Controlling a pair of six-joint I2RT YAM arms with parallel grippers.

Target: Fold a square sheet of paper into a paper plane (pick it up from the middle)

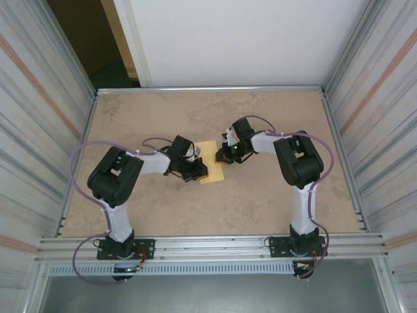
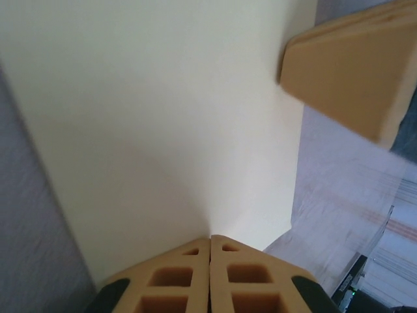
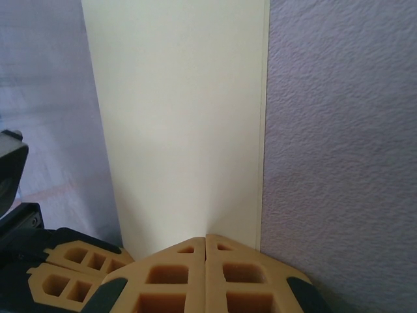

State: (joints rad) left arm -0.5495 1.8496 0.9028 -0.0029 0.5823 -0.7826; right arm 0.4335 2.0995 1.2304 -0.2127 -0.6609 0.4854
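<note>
Left pincer [image 2: 210,240] is shut over the front end, right pincer [image 3: 206,238] at a side edge of the paper [image 1: 210,161], probably light and floppy; grip mid-edge.

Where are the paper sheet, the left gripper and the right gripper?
paper sheet [image 1: 210,158]: top view, bare middle.
left gripper [image 2: 210,240]: left wrist view, fingertip seam.
right gripper [image 3: 206,237]: right wrist view, fingertip seam.

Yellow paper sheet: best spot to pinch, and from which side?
Pinch the sheet of paper at a side edge, coming in low from the side; it is thin and flat, so its face offers nothing. Left gripper looks shut over the front end, right gripper at a side edge.
</note>
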